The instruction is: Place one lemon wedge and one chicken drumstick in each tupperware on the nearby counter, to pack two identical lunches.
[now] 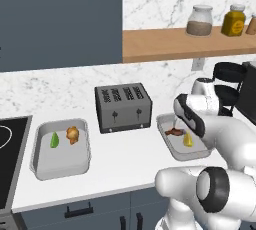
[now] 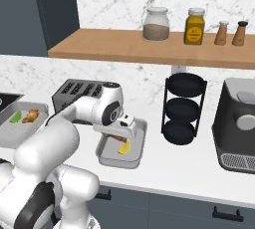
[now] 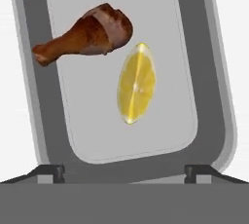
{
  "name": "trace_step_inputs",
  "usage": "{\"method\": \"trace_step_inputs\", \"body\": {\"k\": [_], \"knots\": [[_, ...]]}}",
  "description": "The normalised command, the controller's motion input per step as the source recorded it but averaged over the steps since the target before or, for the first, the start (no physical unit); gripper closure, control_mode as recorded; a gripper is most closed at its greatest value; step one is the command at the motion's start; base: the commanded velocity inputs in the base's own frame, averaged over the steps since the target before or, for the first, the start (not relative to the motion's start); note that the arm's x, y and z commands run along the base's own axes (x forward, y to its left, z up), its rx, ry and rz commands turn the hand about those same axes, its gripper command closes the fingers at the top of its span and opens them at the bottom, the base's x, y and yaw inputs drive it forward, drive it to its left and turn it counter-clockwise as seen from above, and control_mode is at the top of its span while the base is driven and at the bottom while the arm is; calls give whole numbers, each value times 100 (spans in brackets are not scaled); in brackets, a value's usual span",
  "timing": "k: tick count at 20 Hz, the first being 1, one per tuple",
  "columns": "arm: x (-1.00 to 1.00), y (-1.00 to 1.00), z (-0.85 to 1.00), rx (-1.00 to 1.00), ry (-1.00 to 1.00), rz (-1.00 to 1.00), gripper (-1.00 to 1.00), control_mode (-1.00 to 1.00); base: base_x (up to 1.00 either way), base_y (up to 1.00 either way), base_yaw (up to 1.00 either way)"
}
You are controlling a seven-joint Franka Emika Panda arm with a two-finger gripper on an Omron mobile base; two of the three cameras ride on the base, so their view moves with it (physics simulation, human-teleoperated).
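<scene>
Yellow lemon wedge [image 3: 136,83] beneath gripper [image 3: 124,172]

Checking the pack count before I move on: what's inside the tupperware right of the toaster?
Inside the right tupperware lie a dark reddish-brown chicken drumstick and a yellow lemon wedge, side by side. From the base views the gripper above covers part of the tray.

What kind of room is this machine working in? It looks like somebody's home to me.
Most likely a home kitchen, though a computer-rendered one. A toaster stands on a white marble-look counter, the edge of a cooktop shows at the left, and jars and shakers line a wooden shelf above.
</scene>
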Motion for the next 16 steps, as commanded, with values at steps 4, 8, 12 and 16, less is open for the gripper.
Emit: {"method": "trace_step_inputs", "body": {"k": [4, 8, 12, 16], "knots": [[-51, 88, 47, -2, -32, 13, -100, -100, 0, 0, 0], [-43, 100, 57, -2, -23, 21, -100, -100, 0, 0, 0], [-45, 100, 51, -9, -16, 23, -100, -100, 0, 0, 0], [-34, 93, 41, -12, -12, 17, -100, -100, 0, 0, 0]]}}
